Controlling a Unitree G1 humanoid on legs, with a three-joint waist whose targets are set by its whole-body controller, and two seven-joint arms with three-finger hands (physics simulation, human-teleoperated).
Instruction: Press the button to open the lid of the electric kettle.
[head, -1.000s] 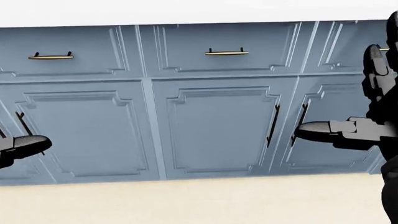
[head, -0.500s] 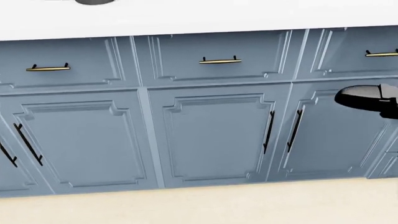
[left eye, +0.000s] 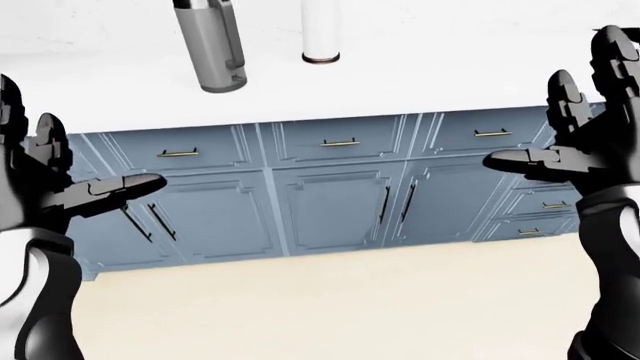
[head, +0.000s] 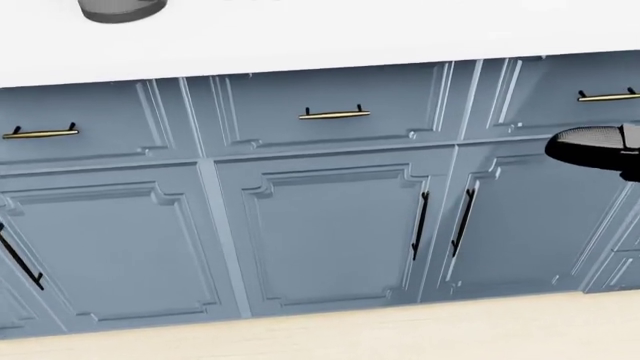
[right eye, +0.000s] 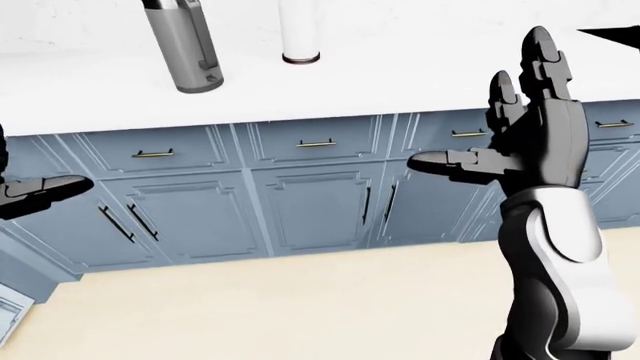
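Note:
The electric kettle (left eye: 209, 46) is a tall grey metal cylinder with a side handle, standing on the white counter (left eye: 420, 75) at the upper left of the left-eye view. Its top runs out of the picture, so lid and button are hidden. Only its base (head: 120, 9) shows in the head view. My left hand (left eye: 85, 146) is raised at the left edge, fingers spread and empty, well below and left of the kettle. At the right my right hand (left eye: 555, 120) is also held up open and empty, far from the kettle.
A white cylinder (left eye: 320, 30) stands on the counter right of the kettle. Blue cabinet doors and drawers (head: 330, 225) with brass and black handles run below the counter. Cream floor (left eye: 330, 300) lies between me and the cabinets.
The head view has shifted: cabinets slid down and left, and the kettle's base came into sight at the top left. My left hand left the head view; only the right thumb remains.

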